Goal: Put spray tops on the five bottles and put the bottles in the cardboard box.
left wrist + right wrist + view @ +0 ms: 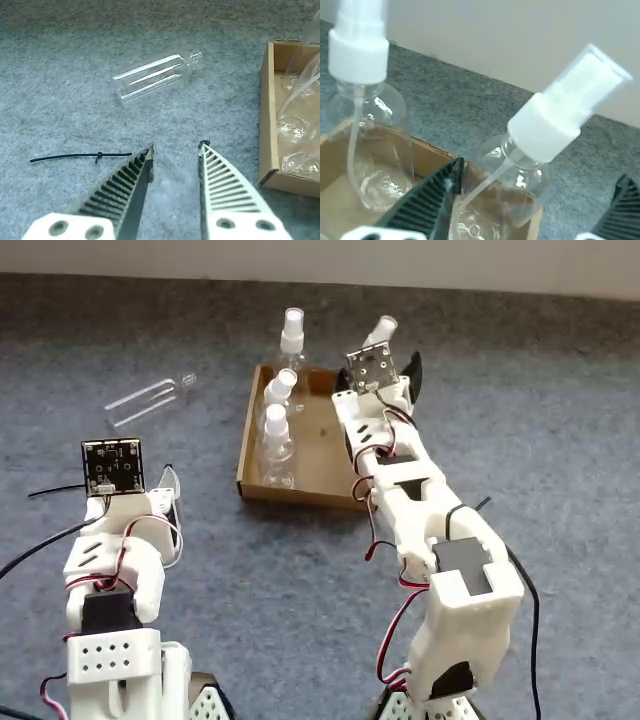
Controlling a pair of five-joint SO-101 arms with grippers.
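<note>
My right gripper stands wide apart with nothing clamped. A capped bottle sits in the gap between its fingers, close to the ribbed one and well clear of the other. The bottle leans, its spray top tipped toward the farther finger. It is at a far corner of the cardboard box, and I cannot tell whether its base is fully inside the wall. On the outer side of the ribbed finger a second capped bottle stands upright in the box, and a row of two more stands in front of it.

I judge the step in hand to be setting this fourth bottle down. To do it well I would keep the fingers wide and draw the gripper straight back and up, so neither finger clips the leaning bottle or its neighbour. If it tips over, I would grip it again low on the body and stand it upright.

My left gripper is empty, its fingers apart, low over the carpet. The bare bottle lies on its side ahead of the fingertips, apart from them and uncapped. A black cable tie lies just beside one fingertip. That bottle needs a top before it goes in the box.
</note>
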